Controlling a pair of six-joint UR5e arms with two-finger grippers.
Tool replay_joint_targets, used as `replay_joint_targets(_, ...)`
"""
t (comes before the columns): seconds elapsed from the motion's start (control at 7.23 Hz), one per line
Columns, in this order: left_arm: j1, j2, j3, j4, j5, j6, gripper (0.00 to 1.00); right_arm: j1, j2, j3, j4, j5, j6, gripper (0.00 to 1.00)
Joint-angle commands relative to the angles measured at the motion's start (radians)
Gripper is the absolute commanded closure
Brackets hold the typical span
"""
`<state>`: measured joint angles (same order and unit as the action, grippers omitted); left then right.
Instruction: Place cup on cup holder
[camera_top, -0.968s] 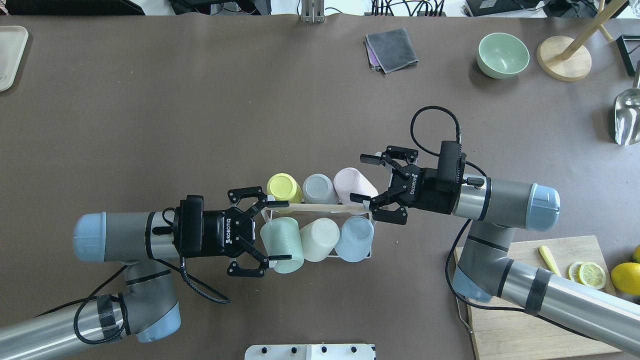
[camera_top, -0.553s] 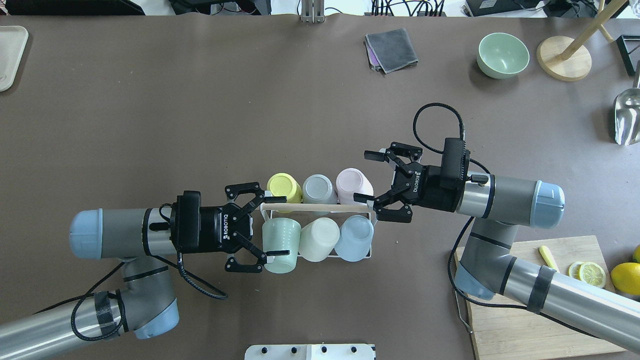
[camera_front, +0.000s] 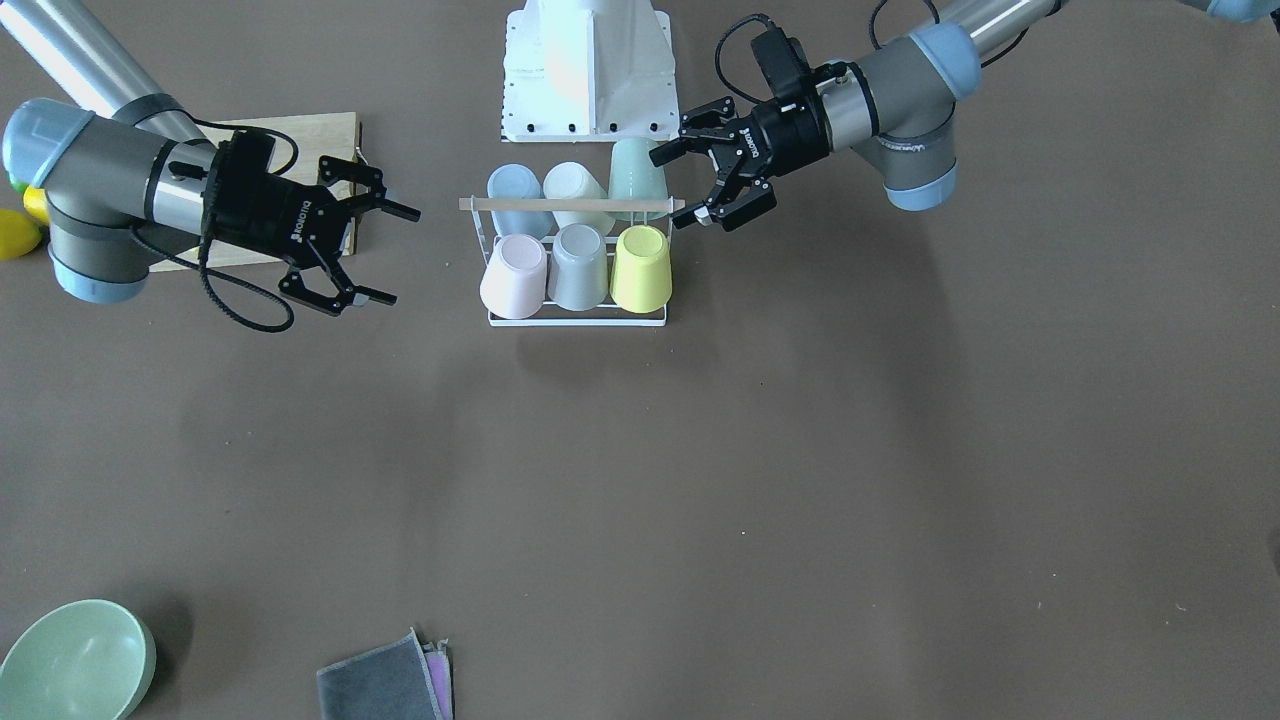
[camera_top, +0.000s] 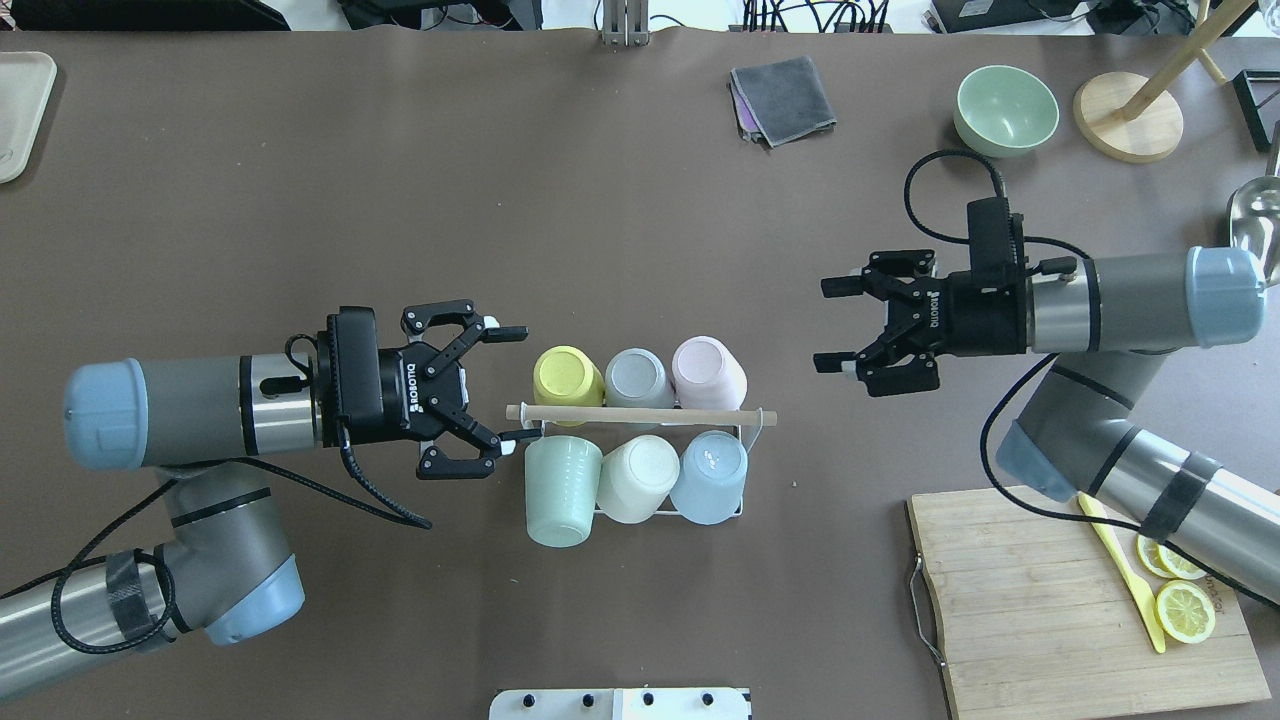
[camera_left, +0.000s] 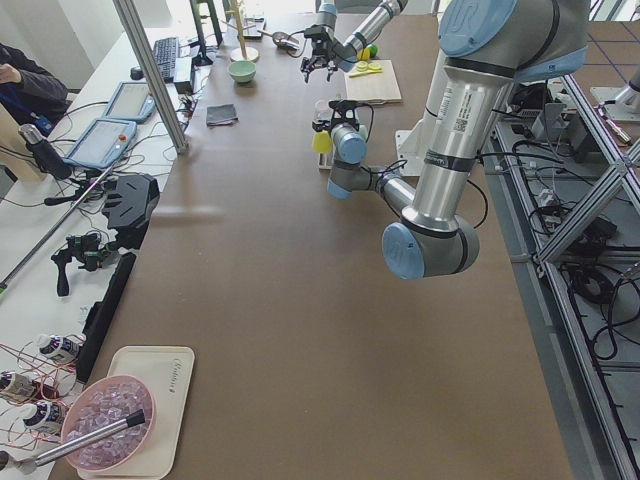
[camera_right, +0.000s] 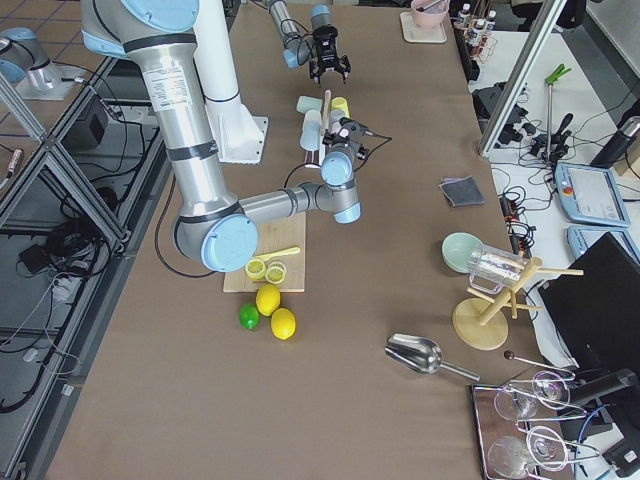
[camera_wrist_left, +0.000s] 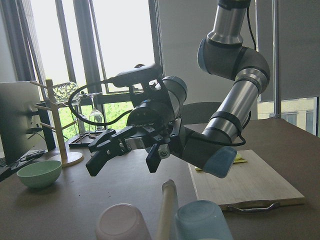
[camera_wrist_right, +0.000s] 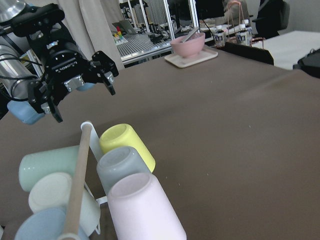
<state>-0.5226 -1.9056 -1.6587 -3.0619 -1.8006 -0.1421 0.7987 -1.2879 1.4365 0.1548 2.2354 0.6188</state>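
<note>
**A:** Whereabouts of the cup holder (camera_front: 565, 204)?

**B:** Close to the 6 o'clock edge of the table (camera_top: 400, 200), mid-width, just past the white base plate (camera_top: 620, 703). Loaded with six cups, bottoms up. Near row: mint cup (camera_top: 562, 490), cream cup (camera_top: 638, 478), blue cup (camera_top: 708, 477). Far row: yellow cup (camera_top: 567, 376), grey cup (camera_top: 640, 377), pink cup (camera_top: 708, 370). Across the top between the rows, the wooden rod (camera_top: 640, 414).

**A:** And relative to the left gripper (camera_top: 512, 385)?

**B:** At its 3 o'clock. Spread wide, gripping nothing. Near fingertip (camera_top: 508, 440) just beside the rod's left end; touching or not, impossible to tell. Yellow cup just off the spread jaws.

**A:** Right gripper (camera_top: 828, 325)?

**B:** Likewise splayed, holding nothing. Well apart from the holder, with the pink cup at roughly its 8 o'clock.

**A:** Edges and room?

**B:** At 4 o'clock from the holder, hard by the 6 o'clock edge, a cutting board (camera_top: 1080, 600) carrying lemon slices (camera_top: 1185, 610) and a yellow knife (camera_top: 1125, 570). Toward 12 o'clock, a wide run of brown tabletop as far as a folded grey cloth (camera_top: 783, 100). Further round, at about 2 o'clock, a green bowl (camera_top: 1005, 110) and just beside it a wooden stand (camera_top: 1128, 117). Off at 10 o'clock, in the far corner, a pale tray (camera_top: 22, 110) right against the table's edge.
</note>
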Motion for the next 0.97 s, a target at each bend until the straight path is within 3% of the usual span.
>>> replay_joint_targets(0.0, -0.123, 0.014, -0.126, 0.4, -0.012, 0.007, 0.01, 0.176, -0.072, 0.005, -0.233, 0.241, 0.128, 0.0)
replay_joint_targets(0.28, -0.213, 0.016, -0.141, 0.703, -0.022, 0.007, 0.01, 0.295, -0.174, 0.012, -0.439, 0.3, 0.127, 0.0)
replay_joint_targets(0.55, -0.252, 0.02, -0.145, 1.077, -0.02, 0.007, 0.01, 0.365, -0.264, -0.001, -0.645, 0.29, 0.073, 0.0)
replay_joint_targets(0.83, -0.287, 0.022, -0.162, 1.376, -0.022, 0.004, 0.01, 0.414, -0.272, 0.005, -0.777, 0.253, 0.019, 0.0)
